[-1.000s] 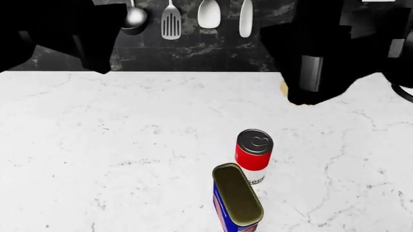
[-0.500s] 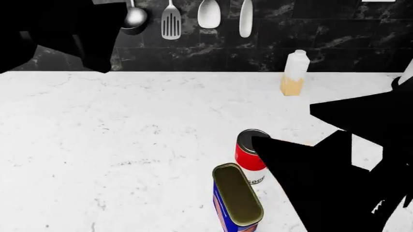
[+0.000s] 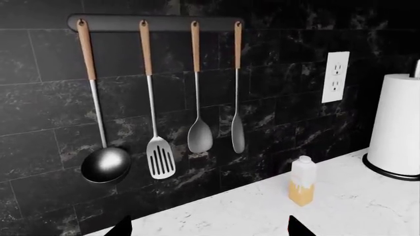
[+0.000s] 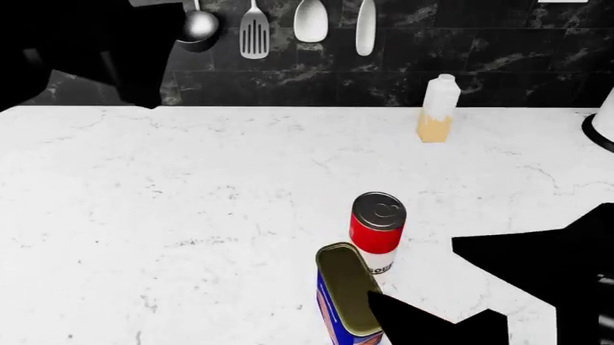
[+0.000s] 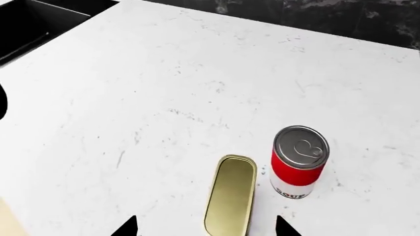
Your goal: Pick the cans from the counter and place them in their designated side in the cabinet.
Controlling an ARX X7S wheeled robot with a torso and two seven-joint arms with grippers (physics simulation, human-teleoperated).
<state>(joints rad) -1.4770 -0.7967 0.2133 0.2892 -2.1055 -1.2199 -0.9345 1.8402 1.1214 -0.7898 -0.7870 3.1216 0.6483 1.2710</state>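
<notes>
Two cans stand close together on the white counter. The blue oblong can with a gold lid is nearest the front edge, and the red-and-white soup can stands just behind it. My right gripper hangs open above the gold-lidded can, one dark fingertip on each side of it, with the soup can beside. In the head view the right arm is a black shape at the lower right. My left gripper is open and holds nothing, up near the back wall.
A white and tan carton-like bottle stands at the back of the counter by the black tiled wall. Several utensils hang from a rail. A paper towel roll stands at the far right. A dark recess lies beyond the cans.
My right arm has swung down from the back right to the front right, and its tip now sits by the blue can. The soup can is uncovered again. The left arm has held still.
</notes>
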